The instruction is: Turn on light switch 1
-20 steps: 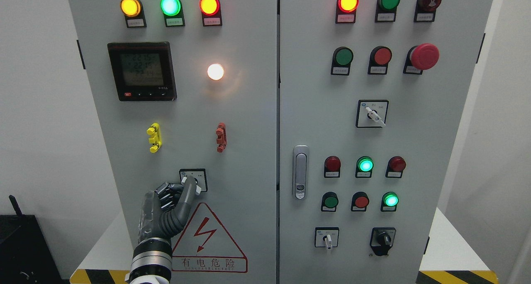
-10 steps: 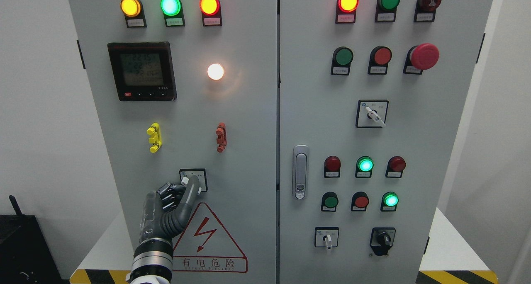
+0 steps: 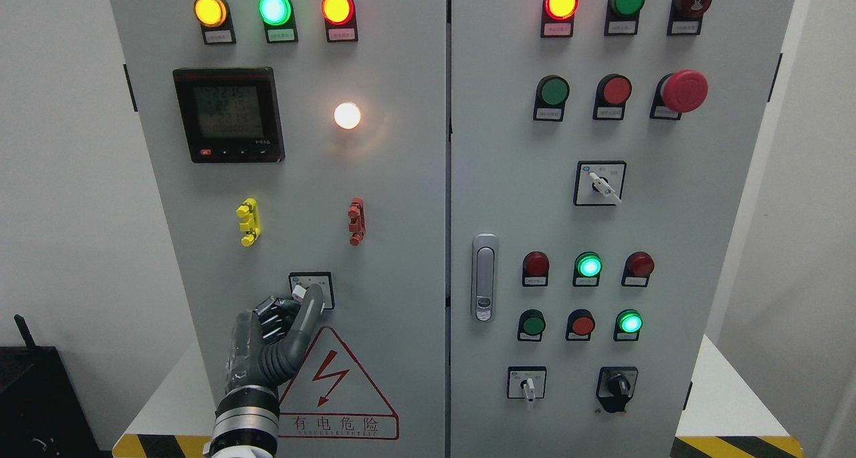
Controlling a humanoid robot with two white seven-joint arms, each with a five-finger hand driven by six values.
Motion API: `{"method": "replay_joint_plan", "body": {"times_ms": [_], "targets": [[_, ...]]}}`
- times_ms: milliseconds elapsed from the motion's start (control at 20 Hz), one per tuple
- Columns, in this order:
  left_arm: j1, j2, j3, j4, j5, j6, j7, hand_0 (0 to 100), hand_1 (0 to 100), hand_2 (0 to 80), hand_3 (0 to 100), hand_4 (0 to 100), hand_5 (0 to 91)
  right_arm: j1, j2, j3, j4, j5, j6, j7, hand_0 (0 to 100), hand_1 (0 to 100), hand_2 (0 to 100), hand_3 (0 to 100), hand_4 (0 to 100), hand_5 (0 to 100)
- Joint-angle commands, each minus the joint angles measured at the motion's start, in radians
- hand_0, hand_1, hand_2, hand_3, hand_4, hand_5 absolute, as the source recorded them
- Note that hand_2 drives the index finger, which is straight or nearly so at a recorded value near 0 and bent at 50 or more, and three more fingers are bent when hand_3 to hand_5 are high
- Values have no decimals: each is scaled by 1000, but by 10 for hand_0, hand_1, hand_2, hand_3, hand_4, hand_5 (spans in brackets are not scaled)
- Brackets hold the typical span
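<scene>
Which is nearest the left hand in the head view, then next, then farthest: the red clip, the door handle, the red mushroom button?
From the left hand:
1. Red clip, just above and to its right on the left door.
2. Door handle, on the right door's left edge.
3. Red mushroom button, upper right of the right door.

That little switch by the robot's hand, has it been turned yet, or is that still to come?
Done: the left hand has reached the switch, and the round white lamp above glows. In hand: one outstretched finger presses beside the white knob. Left: I cannot tell whether the knob is fully turned; then the hand must draw back.
</scene>
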Motion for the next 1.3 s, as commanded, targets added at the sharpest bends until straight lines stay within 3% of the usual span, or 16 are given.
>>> {"method": "replay_joint_plan", "body": {"times_ms": [0,400,750,900,1250], "targets": [[21,3,18,-5,-1,-14,1,154,444,617,893,902,842,0,0,0,0,-25,0,1,0,0,0,0,0,0],[64,7,9,-23,4,-46,0,147,425,620,895,909,853,0,0,0,0,-25,0,1,0,0,0,0,0,0],[148,16,11,-40,4,-195,0,134,414,631,906,915,857,0,0,0,0,-25,0,1,0,0,0,0,0,0],[214,24,12,-40,5,-249,0,126,408,633,915,917,858,0,0,0,0,-25,0,1,0,0,0,0,0,0],[456,55,29,4,40,-491,-6,119,381,593,958,978,847,0,0,0,0,-25,0,1,0,0,0,0,0,0]]}}
